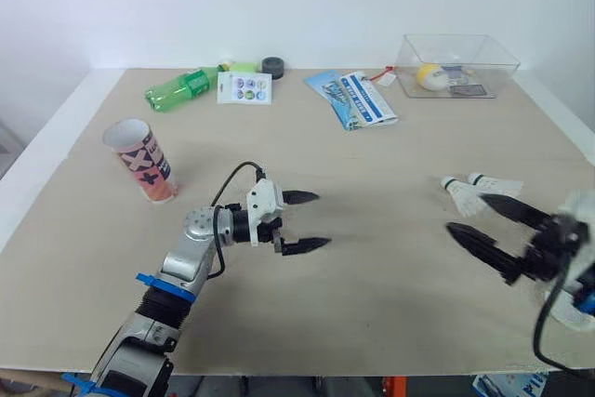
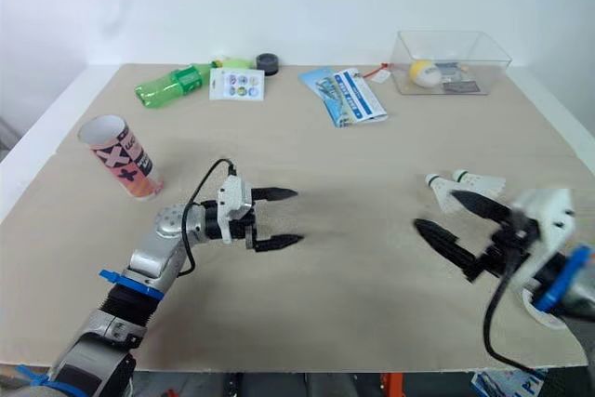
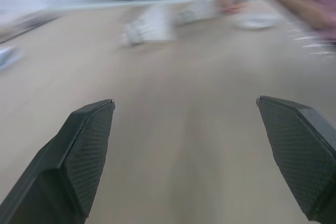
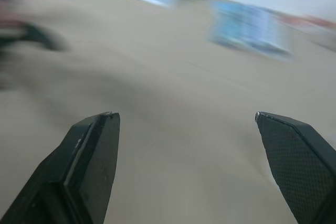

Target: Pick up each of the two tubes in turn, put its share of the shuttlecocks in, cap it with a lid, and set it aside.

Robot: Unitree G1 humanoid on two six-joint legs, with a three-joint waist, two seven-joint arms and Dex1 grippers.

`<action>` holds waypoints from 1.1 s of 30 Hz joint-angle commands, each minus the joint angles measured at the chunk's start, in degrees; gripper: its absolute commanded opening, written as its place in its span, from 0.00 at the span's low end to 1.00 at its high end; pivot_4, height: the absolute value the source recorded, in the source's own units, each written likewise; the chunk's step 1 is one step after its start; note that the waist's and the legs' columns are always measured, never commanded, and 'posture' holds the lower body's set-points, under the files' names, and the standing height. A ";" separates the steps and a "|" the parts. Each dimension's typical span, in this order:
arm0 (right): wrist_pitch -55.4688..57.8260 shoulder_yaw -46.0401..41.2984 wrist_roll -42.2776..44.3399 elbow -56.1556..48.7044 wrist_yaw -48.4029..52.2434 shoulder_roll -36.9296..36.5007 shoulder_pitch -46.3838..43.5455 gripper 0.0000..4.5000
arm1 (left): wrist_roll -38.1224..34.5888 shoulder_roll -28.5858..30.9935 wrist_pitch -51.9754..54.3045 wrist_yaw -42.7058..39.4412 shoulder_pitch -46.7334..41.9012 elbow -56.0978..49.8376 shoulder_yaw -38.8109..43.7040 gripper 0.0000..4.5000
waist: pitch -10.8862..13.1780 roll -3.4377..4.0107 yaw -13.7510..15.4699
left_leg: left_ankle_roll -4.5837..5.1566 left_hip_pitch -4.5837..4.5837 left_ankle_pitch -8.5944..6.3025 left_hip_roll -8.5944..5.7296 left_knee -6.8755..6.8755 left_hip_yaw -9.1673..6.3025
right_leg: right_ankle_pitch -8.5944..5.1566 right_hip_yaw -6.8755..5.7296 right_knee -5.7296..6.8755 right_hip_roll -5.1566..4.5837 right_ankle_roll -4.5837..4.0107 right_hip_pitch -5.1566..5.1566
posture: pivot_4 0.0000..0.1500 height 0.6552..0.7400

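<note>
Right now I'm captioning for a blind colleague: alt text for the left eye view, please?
The left gripper and right gripper hover open over a table, the right beside two shuttlecocks; a patterned tube stands at left, a green bottle and clear box behind.

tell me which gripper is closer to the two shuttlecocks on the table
Right. The right gripper is open just beside the shuttlecocks, one finger almost at them; the left gripper, also open, is far off to their left.
</note>
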 commanded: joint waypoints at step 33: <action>-27.71 33.49 -24.72 48.28 26.22 27.81 -44.57 0.99 | -0.40 -8.64 20.18 51.62 23.49 -26.29 28.55 1.00 | 0.18 -0.17 0.17 | -0.43 -0.16 0.24 0.08 0.03 -0.34 | 0.44 -0.42 -0.04 0.05 0.19 -0.06 | 1.00 1.00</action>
